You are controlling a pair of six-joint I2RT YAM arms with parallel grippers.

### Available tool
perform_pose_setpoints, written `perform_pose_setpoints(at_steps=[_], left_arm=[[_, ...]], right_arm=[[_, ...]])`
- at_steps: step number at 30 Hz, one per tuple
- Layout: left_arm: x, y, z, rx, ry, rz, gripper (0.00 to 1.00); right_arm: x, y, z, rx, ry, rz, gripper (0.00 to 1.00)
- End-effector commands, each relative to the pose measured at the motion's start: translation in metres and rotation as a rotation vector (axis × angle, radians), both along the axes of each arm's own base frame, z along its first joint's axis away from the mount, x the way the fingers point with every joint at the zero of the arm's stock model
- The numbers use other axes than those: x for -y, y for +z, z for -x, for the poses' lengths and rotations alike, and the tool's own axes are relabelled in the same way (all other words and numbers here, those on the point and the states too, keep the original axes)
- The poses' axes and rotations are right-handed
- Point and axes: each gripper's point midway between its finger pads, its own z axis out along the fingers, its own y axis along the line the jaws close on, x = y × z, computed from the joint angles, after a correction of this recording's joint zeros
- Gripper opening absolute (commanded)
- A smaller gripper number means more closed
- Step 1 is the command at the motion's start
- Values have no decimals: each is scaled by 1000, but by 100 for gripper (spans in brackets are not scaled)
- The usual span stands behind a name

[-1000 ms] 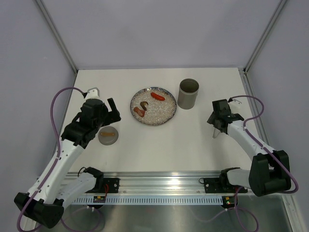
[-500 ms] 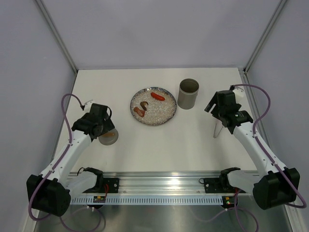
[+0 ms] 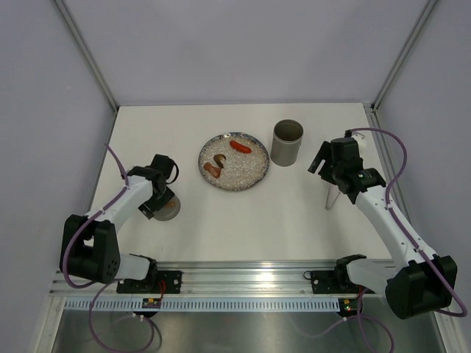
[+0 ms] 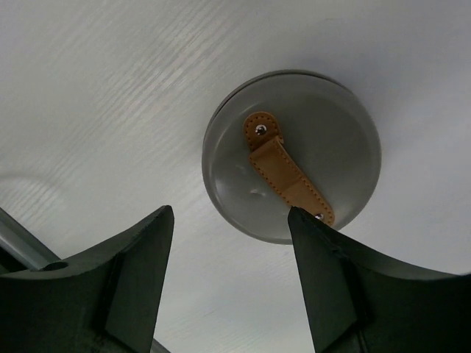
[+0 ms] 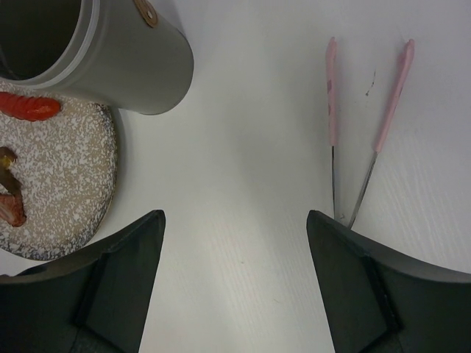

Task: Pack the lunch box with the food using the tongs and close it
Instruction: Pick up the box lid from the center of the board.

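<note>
The right wrist view crops the lunch box (image 5: 125,66) and plate (image 5: 66,169).

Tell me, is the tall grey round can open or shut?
Open. The tall grey cylindrical canister stands upright, its round mouth uncovered; a flat grey disc with a tan strap lies apart.

Left arm (image 3: 125,203): we see it folded low, the wrist bent downward. The left gripper (image 4: 229,220) points at the surface below, its two dark fingers (image 4: 125,294) standing apart with nothing between them. Right arm (image 3: 386,218): we find it stretched forward, and the right gripper (image 5: 235,219) also aims downward, jaws spread wide and empty.
</note>
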Motion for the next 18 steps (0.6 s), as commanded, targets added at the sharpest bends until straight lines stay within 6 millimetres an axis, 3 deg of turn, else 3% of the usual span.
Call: perform_pose_setpoints(at_steps=[1,10,18], left_arm=[[-1,11,-21,122,97,9,66],[3,10,-43,212,118,46,64],[-6,-7,-42,194,178,34,61]], right_arm=[[-8,15,-3,29,55,-5,86],[-16,2,-8,-5,94,-14,86],[-18,-3,-12,-25,102,-13,86]])
